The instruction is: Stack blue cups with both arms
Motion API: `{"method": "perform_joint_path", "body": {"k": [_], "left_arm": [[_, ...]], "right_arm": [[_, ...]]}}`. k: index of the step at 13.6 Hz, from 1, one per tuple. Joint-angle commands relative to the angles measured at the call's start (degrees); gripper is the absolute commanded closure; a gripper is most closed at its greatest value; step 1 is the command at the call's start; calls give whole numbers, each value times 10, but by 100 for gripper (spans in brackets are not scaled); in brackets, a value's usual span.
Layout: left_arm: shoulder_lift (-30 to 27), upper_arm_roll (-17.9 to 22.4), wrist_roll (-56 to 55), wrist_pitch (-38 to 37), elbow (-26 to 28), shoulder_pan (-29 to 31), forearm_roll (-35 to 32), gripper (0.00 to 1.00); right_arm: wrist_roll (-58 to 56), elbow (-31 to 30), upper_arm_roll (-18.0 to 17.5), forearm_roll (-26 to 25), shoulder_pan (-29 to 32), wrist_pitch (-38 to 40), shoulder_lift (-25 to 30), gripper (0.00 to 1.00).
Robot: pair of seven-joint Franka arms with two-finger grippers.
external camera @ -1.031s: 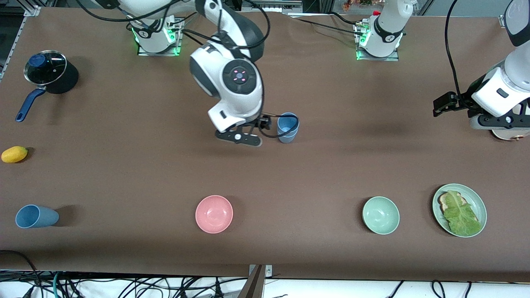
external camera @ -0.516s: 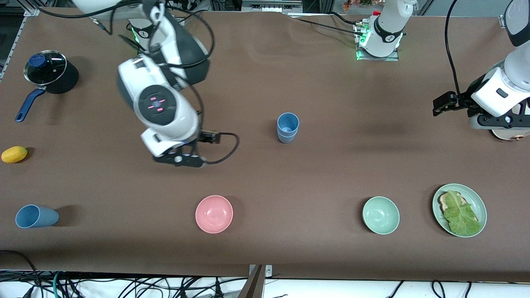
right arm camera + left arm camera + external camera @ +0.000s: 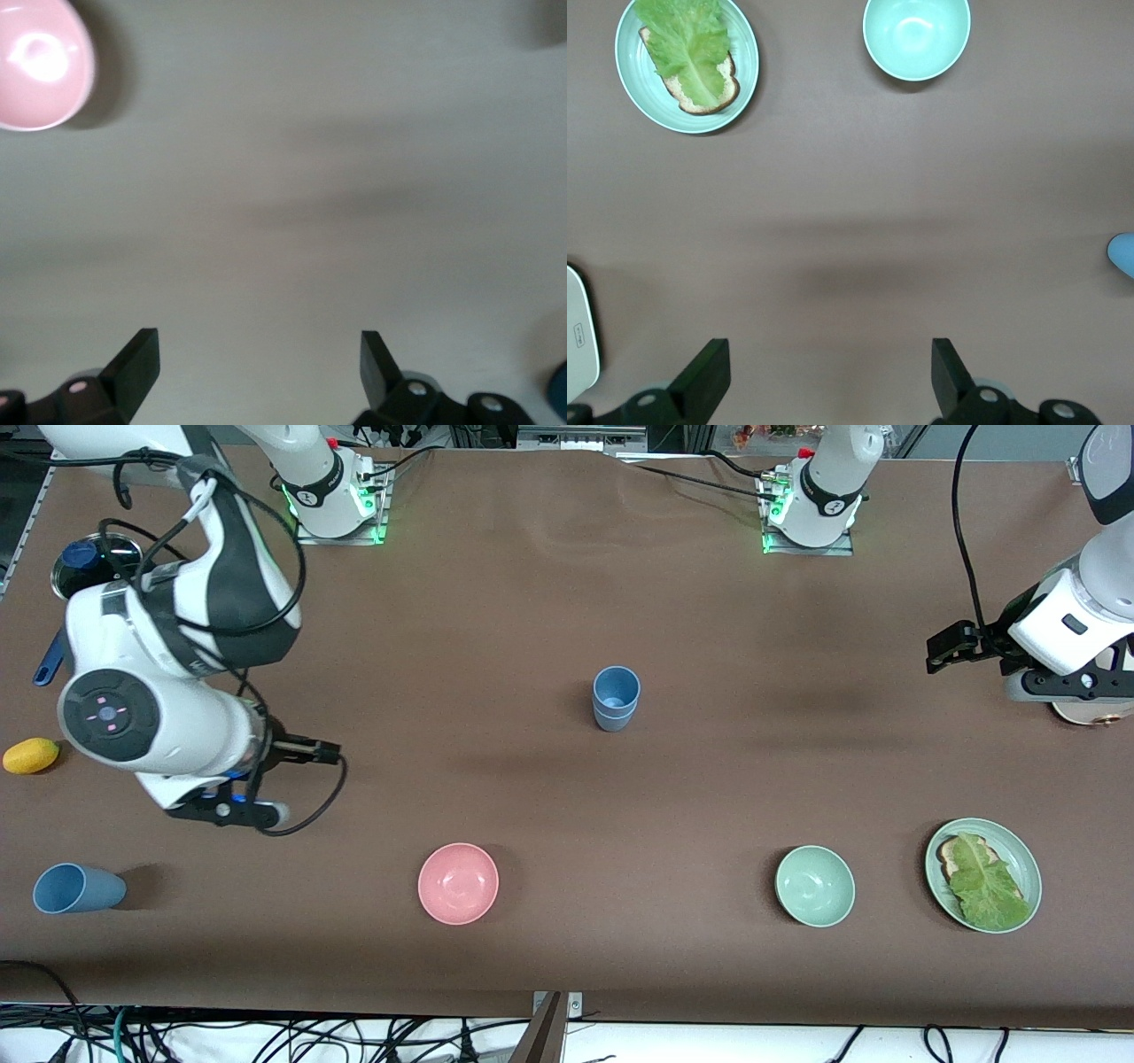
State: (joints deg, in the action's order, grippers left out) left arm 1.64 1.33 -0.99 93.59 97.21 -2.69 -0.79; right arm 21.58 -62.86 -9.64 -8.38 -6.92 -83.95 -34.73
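Nearest the front camera, toward the right arm's end of the table, a sky blue cup (image 3: 78, 888) lies on its side. Along the same near row stand the pink bowl (image 3: 458, 883), the pale green bowl (image 3: 815, 886) and, toward the left arm's end, a green plate (image 3: 1021, 849) carrying toast under a lettuce leaf (image 3: 988, 884). The right gripper (image 3: 257, 367) hangs over bare brown table well in toward mid-table from the fallen cup and a yellow lemon-like fruit (image 3: 31, 755), its jaws spread wide and empty. Farther back, at mid-table, two blue cups (image 3: 616, 698) stand upright, nested one inside the other. The left gripper (image 3: 831, 376) waits over the table at the left arm's end, jaws spread, holding nothing. Farthest off, partly hidden by the right arm, a dark saucepan (image 3: 84, 567) with a glass lid and blue handle stands.
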Motion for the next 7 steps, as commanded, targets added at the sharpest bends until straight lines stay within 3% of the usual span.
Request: {"method": "perform_joint_path", "body": {"k": [1,6,7], "left_arm": [[-3,-1,13,-8,-7,14,13,0],[-3,-5,13,-8,-9,12,11,0],[-3,-5,13,-8,-10,11,11,0]], "right_arm": [[-37,-19,34,-1,-2,5,22,0],[-92,-25,44,31,38,12,55,0],[-91,-49,45,47,48,3,69,0]]}}
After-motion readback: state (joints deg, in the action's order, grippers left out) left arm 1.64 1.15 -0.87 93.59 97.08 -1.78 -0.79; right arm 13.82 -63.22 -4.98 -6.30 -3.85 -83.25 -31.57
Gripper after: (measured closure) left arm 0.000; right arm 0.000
